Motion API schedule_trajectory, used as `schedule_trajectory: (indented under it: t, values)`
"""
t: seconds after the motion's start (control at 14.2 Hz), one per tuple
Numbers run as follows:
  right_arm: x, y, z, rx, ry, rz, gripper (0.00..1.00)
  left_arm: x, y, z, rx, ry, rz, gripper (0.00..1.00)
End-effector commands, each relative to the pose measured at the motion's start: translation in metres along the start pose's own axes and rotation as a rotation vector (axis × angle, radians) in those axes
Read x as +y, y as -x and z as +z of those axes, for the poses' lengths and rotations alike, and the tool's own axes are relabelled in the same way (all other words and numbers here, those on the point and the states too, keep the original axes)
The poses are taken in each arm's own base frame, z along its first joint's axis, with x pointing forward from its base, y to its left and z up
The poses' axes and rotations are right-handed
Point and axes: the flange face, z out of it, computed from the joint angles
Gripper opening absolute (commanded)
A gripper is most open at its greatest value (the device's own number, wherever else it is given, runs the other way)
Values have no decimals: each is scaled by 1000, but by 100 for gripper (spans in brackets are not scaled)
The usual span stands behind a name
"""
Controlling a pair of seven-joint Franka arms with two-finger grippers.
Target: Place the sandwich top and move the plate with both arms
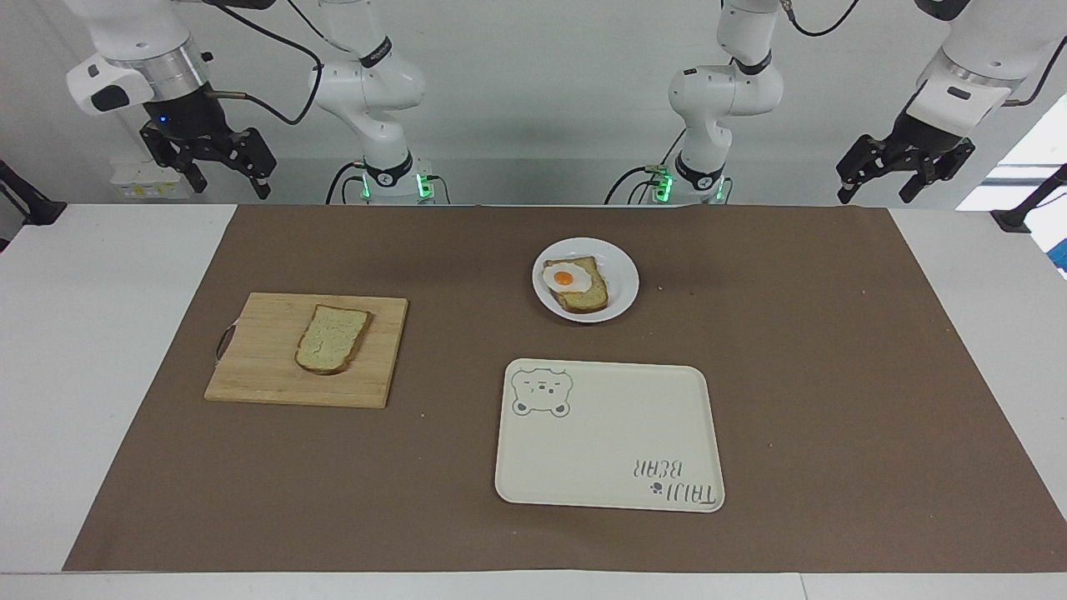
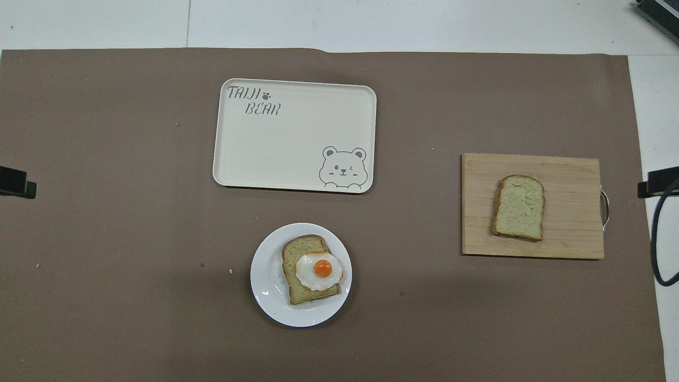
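Sandwich top on board, claws apparently open

The plain slice of pale speckled bread with a brown crust lies flat on a wooden board, toward the right arm's end of the table. The small round shiny white plate sits nearer the robots, mid-table, holding another bread slice with a fried egg on top.
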Motion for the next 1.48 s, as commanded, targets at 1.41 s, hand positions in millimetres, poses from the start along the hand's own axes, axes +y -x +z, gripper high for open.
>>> schedule_trajectory:
  t: [1.41]
  values:
    - [13,10,6,-16,16,19,100,-2,3,-6,-5,-10,-14,100]
